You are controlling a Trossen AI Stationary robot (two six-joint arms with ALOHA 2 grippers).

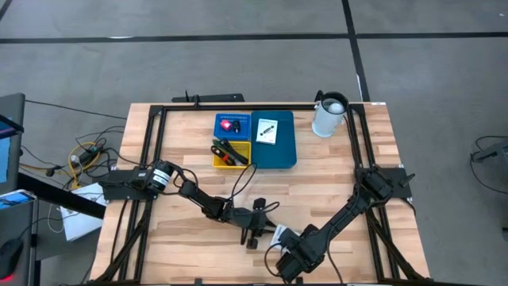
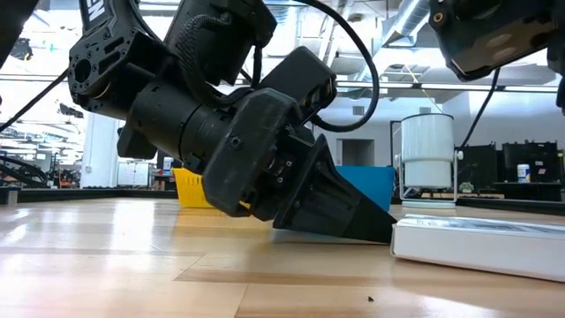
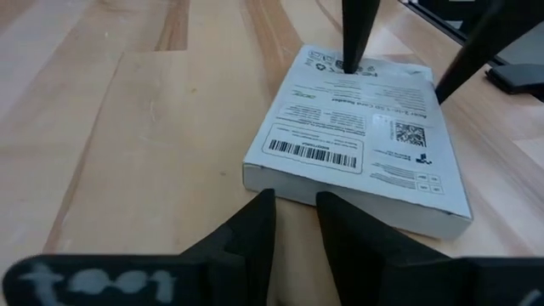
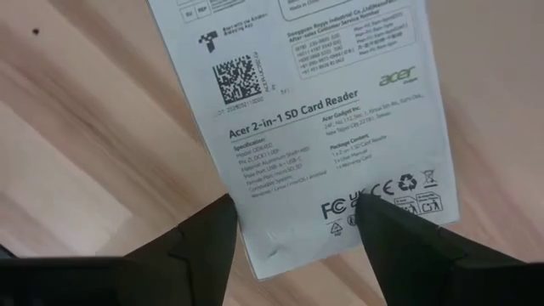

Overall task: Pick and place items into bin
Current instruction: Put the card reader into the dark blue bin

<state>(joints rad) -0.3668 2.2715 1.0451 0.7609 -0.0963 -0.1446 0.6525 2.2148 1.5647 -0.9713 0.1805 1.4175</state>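
One flat white printed card-reader box left flat on the wooden desk, between both grippers. Left gripper nearly closed, empty; right gripper spread over it, ungrasped. Next: grasp, carry to blue bin.

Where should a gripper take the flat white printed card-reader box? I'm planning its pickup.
Grip the flat white printed card-reader box across its narrow width, on the two long side edges, coming straight down. It lies flat on the wooden table, so only its thin edges offer purchase.
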